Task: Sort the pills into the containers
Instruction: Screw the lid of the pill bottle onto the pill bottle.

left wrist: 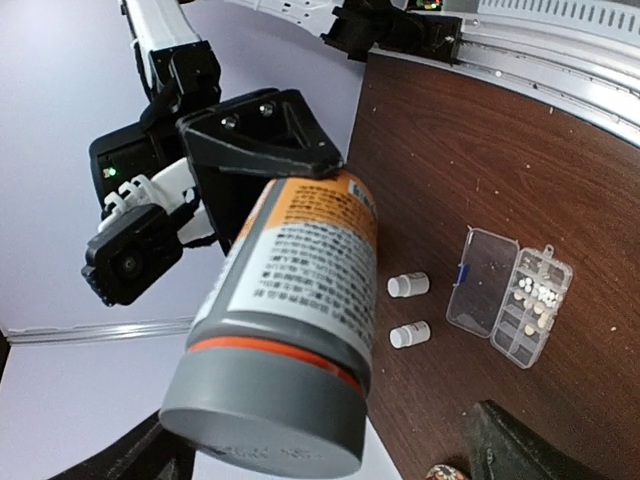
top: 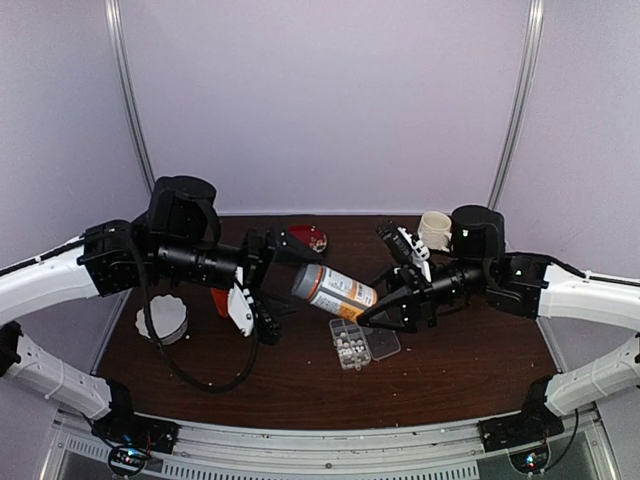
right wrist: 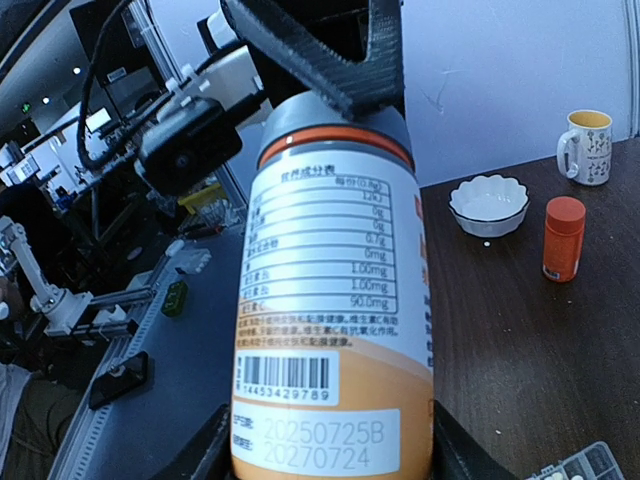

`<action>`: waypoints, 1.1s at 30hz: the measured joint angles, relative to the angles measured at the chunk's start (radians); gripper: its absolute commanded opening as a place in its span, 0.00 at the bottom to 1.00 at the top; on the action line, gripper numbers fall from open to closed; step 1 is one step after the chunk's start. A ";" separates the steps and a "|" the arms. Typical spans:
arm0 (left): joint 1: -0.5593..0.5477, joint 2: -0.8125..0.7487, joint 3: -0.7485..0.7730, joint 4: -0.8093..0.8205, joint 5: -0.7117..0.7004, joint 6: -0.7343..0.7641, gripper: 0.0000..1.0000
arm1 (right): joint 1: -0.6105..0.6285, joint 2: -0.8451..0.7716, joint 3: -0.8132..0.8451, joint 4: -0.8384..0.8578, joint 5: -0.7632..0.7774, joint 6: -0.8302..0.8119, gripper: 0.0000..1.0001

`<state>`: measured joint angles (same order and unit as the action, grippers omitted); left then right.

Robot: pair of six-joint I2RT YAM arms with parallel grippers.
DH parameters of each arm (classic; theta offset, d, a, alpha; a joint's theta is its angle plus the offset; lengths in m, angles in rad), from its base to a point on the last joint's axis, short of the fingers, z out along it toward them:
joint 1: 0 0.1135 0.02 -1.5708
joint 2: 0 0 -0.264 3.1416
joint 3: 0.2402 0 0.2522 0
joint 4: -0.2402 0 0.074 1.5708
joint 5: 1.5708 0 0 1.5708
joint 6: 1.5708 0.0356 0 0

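Nearest the arm bases, the organizer box (left wrist: 478,282) lies open on the table (top: 450,380), whitish pills (left wrist: 538,293) in some cells (left wrist: 514,340), others apparently bare; above it the right gripper (top: 368,312) is clenched on the base of the orange bottle (top: 335,290), tilted in mid-air; the left gripper (top: 285,285) stands released about its grey cap (left wrist: 270,420), which is on. Sorting looks begun, likely unfinished.

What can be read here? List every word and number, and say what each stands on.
"20250725B": white panel at the foot of the orange bottle, on its label.
"20270724": the line beneath it.
"14453429789": under the barcode, same label.
"0.7g", "1.00mg", "90.0mg": the label's table.
Chinese heading and row names on that label: too blurred to read.
Print on the mug: too small to read.
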<state>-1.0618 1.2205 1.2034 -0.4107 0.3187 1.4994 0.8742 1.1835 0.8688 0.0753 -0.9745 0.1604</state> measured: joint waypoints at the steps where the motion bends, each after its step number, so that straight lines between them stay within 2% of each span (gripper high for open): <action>1: 0.000 -0.010 -0.011 0.007 0.001 -0.036 0.97 | 0.000 -0.002 0.003 -0.018 0.008 -0.019 0.00; 12: -0.001 -0.199 -0.188 0.243 0.027 -0.564 0.98 | 0.000 -0.064 0.027 -0.169 0.137 -0.254 0.00; 19: -0.007 -0.228 -0.209 0.331 0.068 -1.116 0.97 | 0.000 -0.097 0.017 -0.121 0.220 -0.372 0.00; 20: -0.007 -0.208 -0.183 0.325 0.067 -1.256 0.97 | 0.000 -0.097 0.017 -0.108 0.230 -0.392 0.00; 21: -0.007 -0.201 -0.174 0.325 0.067 -1.288 0.98 | 0.000 -0.095 0.017 -0.100 0.236 -0.405 0.00; 24: -0.007 -0.159 -0.115 0.311 0.059 -1.525 0.98 | 0.007 -0.093 0.014 -0.071 0.259 -0.456 0.00; 27: -0.007 -0.154 -0.108 0.312 0.009 -1.764 0.97 | 0.026 -0.093 0.004 -0.045 0.306 -0.515 0.00; 33: -0.009 -0.188 -0.134 0.281 -0.138 -2.134 0.98 | 0.109 -0.099 -0.029 -0.012 0.458 -0.631 0.00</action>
<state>-1.0706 1.0325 1.0691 -0.1299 0.1802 -0.6346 0.9829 1.0843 0.8398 0.0631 -0.5163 -0.4706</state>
